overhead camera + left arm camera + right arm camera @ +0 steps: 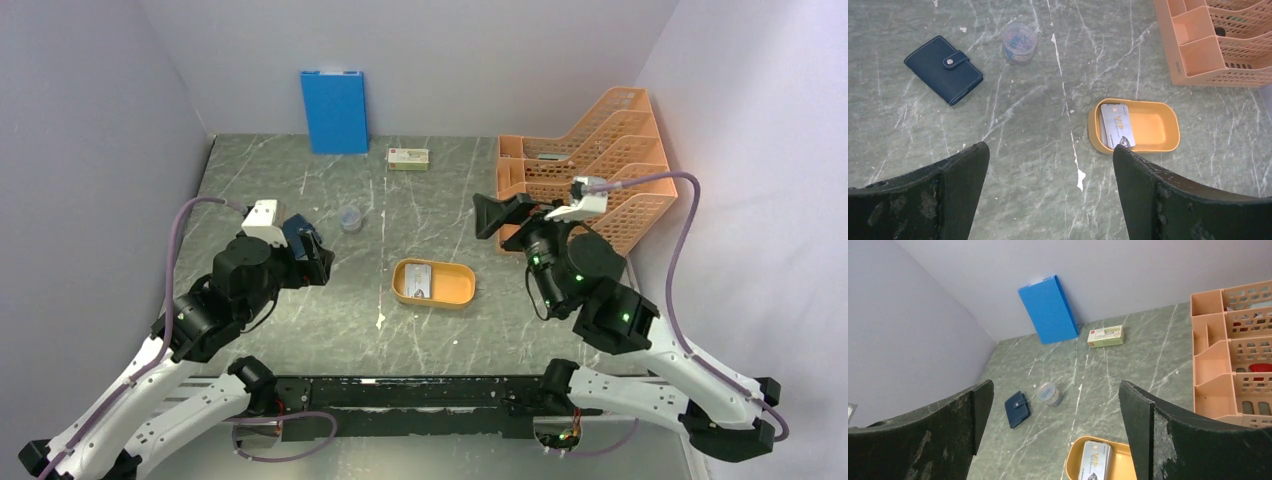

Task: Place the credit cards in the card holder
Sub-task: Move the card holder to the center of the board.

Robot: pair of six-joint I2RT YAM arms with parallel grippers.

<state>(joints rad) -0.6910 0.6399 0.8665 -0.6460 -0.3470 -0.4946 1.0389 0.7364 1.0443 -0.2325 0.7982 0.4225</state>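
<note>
Right now the credit cards point(1117, 125) lie in a flat stack at the left end of the orange oval tray point(1175, 131), right of centre in the left wrist view. They look thin, stiff, light and slick. With the tray floor beneath them, you will probably do best to pinch them across the long edges, or to tip them up against the tray wall first. The card holder point(944, 69) sits in the upper left of that view, well apart from the tray, with its tab snapped shut. Its soft cover will likely flex, so take it by the spine. A clear tub of paper clips point(1019, 42) stands just beside it. Your left gripper point(1050, 155) and right gripper point(1055, 390) both hang spread wide, grasping nothing.
</note>
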